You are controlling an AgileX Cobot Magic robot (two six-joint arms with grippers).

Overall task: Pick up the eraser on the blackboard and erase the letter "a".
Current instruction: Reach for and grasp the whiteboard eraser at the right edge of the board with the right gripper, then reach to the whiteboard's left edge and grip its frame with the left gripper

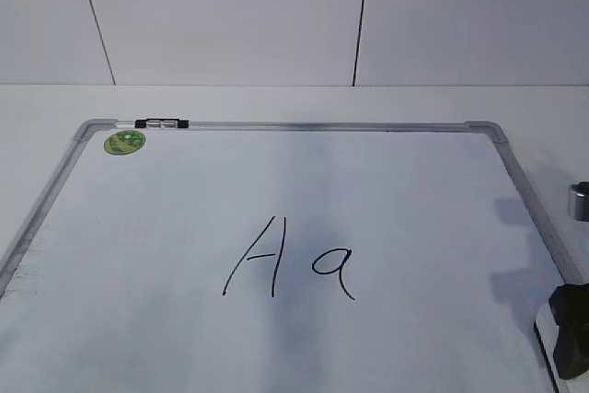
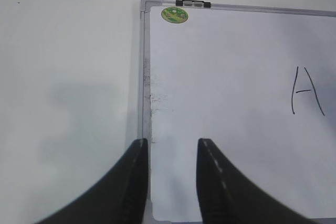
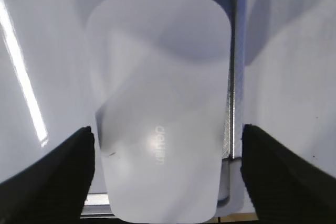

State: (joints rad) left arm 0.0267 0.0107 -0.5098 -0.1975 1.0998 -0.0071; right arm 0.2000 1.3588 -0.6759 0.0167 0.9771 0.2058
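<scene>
The white eraser (image 3: 157, 77) with small grey print lies on the near right corner of the blackboard (image 1: 184, 218), partly over its grey frame. My right gripper (image 3: 168, 135) is open, one jaw on each side of the eraser, low over it, with a gap on the right side. In the exterior view it is a dark shape at the bottom right (image 1: 571, 329), with a white edge of the eraser (image 1: 544, 333) beside it. The letter "a" (image 1: 333, 269) is written mid-board, right of a capital "A" (image 1: 258, 260). My left gripper (image 2: 172, 142) is open and empty over the board's left frame (image 2: 143, 77).
A round green sticker (image 1: 124, 142) and a black-and-clear clip (image 1: 161, 123) sit at the board's far left corner. A grey part of my right arm shows at the right edge, off the board. The board lies on a white table (image 1: 276, 103) before a white wall.
</scene>
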